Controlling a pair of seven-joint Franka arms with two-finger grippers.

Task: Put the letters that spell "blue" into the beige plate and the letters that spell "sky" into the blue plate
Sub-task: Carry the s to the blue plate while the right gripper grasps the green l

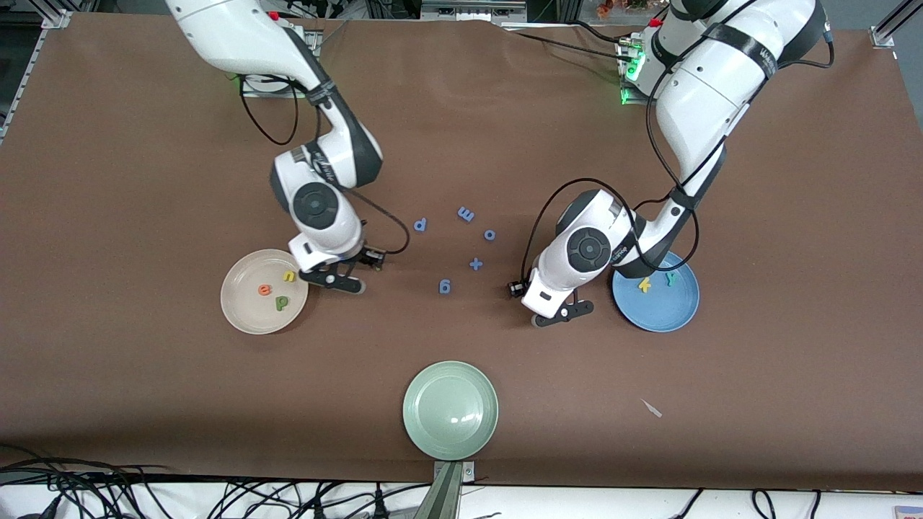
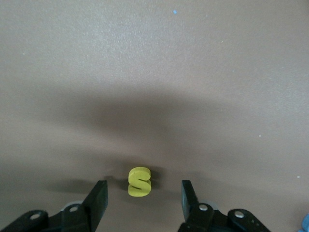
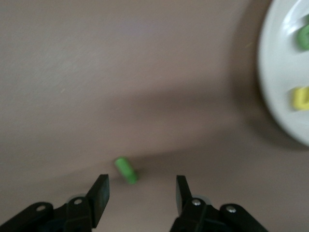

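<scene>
Foam yellow s point(image 2: 139, 182) | left pincer point(image 2: 144, 197) parted astride | green l bar point(image 3: 126, 170) | right pincer point(image 3: 142, 192) parted, empty

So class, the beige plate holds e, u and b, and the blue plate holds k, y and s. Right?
Not quite: the blue plate holds only k and y. The left wrist view shows the s on the table between the open left gripper fingers. The beige plate part stands.

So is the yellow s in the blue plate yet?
Not yet. The yellow s lies on the brown table, between the left gripper's open fingers.
</scene>
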